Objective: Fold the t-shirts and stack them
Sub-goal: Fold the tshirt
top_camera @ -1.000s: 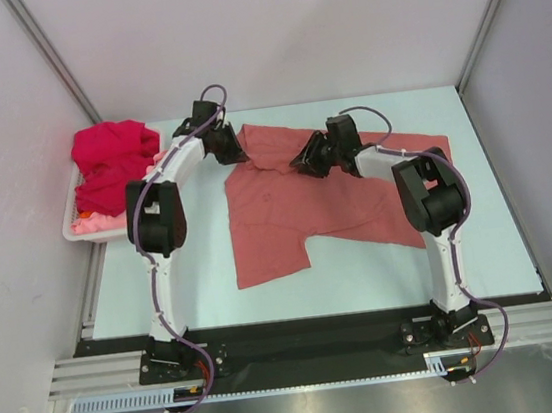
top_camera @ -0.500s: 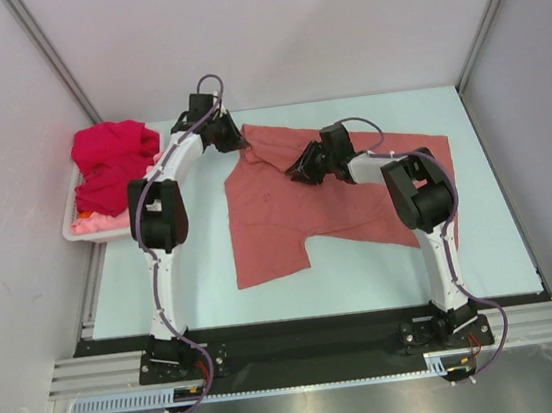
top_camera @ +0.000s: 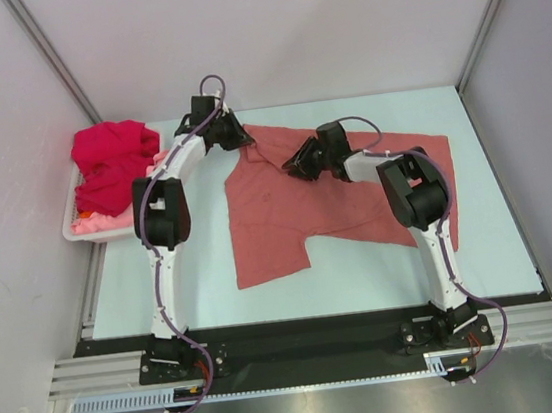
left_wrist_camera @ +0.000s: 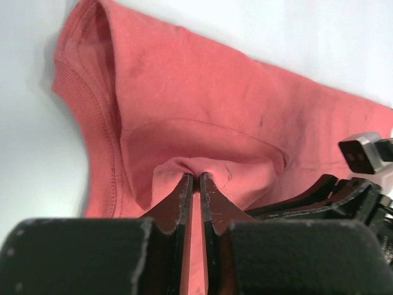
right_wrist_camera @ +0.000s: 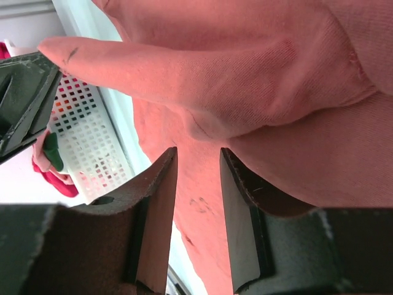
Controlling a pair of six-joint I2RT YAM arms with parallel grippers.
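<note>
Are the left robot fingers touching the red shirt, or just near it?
Touching. The left wrist view shows the left fingers shut on a raised fold of the salmon-red t-shirt, cloth squeezed between them.

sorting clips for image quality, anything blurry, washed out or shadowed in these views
Top external: even light, sharp, only faint shadows on the salmon t-shirt. Left wrist: left gripper dark and soft up close, table behind nearly washed out. Right wrist: cloth weave crisp, right gripper edges slightly soft, no glare.
</note>
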